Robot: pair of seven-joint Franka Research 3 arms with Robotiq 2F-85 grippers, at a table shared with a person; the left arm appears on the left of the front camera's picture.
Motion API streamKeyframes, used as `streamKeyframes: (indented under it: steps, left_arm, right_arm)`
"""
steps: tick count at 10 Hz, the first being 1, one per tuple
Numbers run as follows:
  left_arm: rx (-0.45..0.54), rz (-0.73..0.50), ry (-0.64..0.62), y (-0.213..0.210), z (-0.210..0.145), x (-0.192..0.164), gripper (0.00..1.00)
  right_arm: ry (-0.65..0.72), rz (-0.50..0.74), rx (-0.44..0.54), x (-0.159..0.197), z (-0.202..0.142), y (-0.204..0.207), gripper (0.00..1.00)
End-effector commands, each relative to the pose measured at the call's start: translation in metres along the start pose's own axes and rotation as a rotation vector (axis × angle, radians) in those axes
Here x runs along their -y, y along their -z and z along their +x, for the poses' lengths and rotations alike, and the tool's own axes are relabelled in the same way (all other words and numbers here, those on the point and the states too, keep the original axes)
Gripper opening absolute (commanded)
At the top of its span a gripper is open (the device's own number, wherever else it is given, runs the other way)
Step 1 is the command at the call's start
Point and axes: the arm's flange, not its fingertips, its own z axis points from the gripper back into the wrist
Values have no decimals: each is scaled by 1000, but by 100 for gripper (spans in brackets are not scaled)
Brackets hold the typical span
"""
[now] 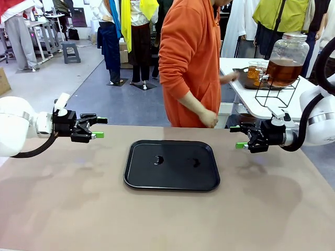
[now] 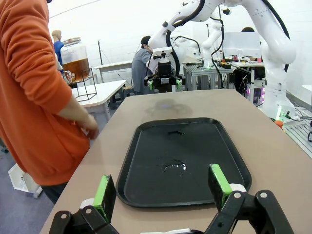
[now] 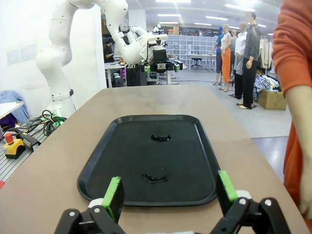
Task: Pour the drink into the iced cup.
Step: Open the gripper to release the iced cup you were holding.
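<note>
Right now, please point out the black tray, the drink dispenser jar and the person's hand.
black tray (image 1: 209, 180): front view, its right rim.
drink dispenser jar (image 1: 285, 57): front view, glass body.
person's hand (image 1: 209, 119): front view, knuckles.

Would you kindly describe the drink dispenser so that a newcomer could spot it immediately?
Look beyond the brown table to the white side table at the far right, beside the person in orange. On a black wire stand sits the big clear glass jar, holding amber tea-like liquid. Its size, lid and raised stand set it apart from the small glasses next to it.
</note>
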Motion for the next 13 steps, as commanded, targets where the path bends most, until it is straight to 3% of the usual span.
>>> streamKeyframes:
  steps: [1,13]
  left_arm:
    - [6,3,-6,1,1,0,100]
    - [6,3,-6,1,1,0,100]
  right_arm:
    - [2,1,-1,0,3,1,100]
    - [2,1,-1,0,3,1,100]
